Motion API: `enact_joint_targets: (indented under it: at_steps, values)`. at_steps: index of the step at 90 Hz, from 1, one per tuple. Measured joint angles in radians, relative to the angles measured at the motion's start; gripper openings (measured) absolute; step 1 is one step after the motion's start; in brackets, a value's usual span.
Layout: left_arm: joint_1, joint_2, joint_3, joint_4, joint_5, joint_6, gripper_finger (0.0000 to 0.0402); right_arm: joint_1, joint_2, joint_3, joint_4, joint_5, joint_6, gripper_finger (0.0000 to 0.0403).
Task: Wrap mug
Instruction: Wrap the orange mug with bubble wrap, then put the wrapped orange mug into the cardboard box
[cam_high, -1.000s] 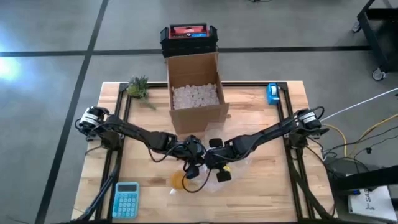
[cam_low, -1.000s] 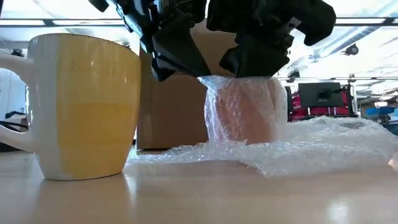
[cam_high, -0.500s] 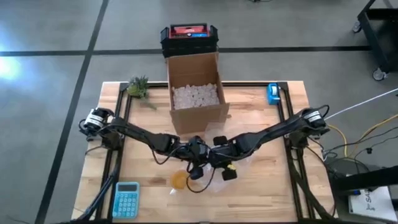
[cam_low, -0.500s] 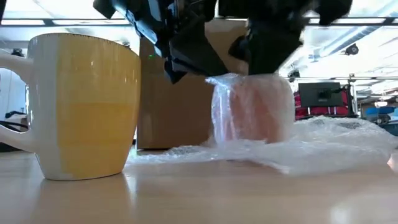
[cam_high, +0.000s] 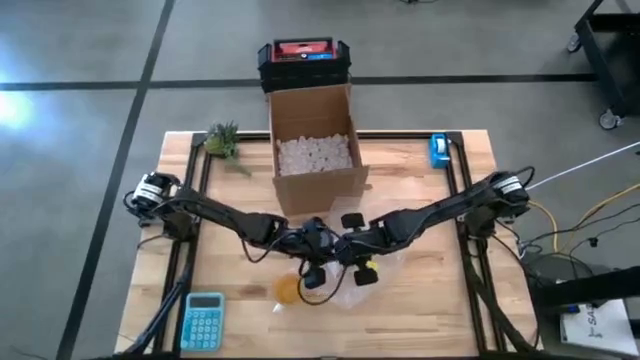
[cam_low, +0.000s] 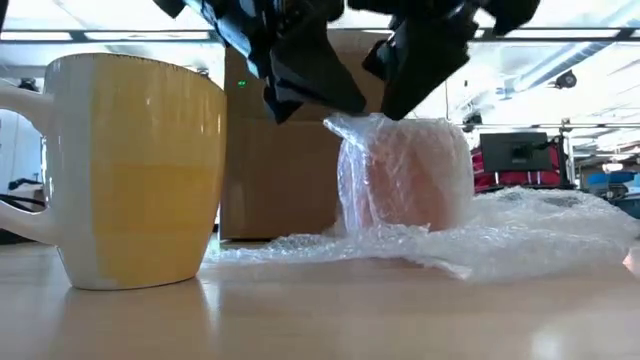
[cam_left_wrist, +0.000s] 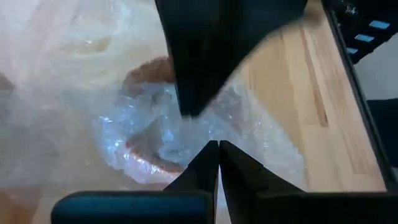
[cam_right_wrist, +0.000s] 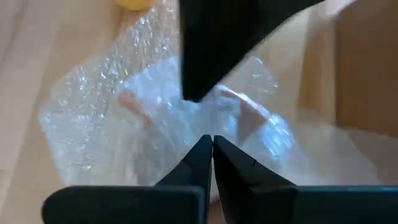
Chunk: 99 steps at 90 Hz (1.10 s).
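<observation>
A pink mug (cam_low: 410, 180) stands upright on the table, draped in clear bubble wrap (cam_low: 500, 230) that spreads out around its foot. In the high view the arms cover the mug at the table's middle. My left gripper (cam_left_wrist: 217, 147) and my right gripper (cam_right_wrist: 209, 139) are both shut and meet tip to tip just above the mug's mouth. The left one (cam_low: 318, 104) is at the mug's left rim, the right one (cam_low: 388, 112) beside it. A bare yellow mug (cam_low: 130, 170) stands on its base near the front. My left gripper comes slanting down from the table's left. Its shut fingertips are at a fold of bubble wrap (cam_low: 336, 124) that stands up in a peak over the mug's left rim. The mug stays on the table with the wrap loose around it. My right gripper slants down from the table's right, its shut tips at the wrap over the mug's mouth (cam_low: 392, 128). I cannot tell whether it pinches the wrap or only touches it.
An open cardboard box (cam_high: 313, 150) of packing peanuts stands right behind the mugs. A teal calculator (cam_high: 203, 320) lies at the near left, a small plant (cam_high: 222, 140) at the far left, a blue tape dispenser (cam_high: 438, 150) at the far right.
Both grippers have gone a little toward the table's right edge and have risen off the mug's top. The wrapped mug has slid the same way. The wrap that was bunched under the grippers now stands up in a peak at the mug's left rim.
</observation>
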Motion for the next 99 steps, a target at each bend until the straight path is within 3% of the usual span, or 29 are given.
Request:
enact_joint_targets:
  at_steps: [18, 48, 88, 99]
  values:
    - [-0.005, -0.083, 0.0, -0.159, -0.002, -0.005, 0.0, -0.004, 0.075, -0.029, 0.033, 0.0, 0.0, 0.0002]
    - [-0.023, -0.108, -0.002, -0.172, -0.003, -0.008, 0.0, -0.005, 0.151, -0.026, 0.038, 0.001, -0.013, 0.0002]
    - [-0.023, -0.107, -0.002, -0.178, -0.002, -0.008, 0.0, -0.005, -0.092, 0.022, -0.11, -0.004, -0.017, 0.0002]
    - [-0.023, -0.107, -0.002, -0.179, -0.002, -0.008, 0.0, -0.003, -0.156, 0.022, -0.149, -0.04, 0.045, 0.0002]
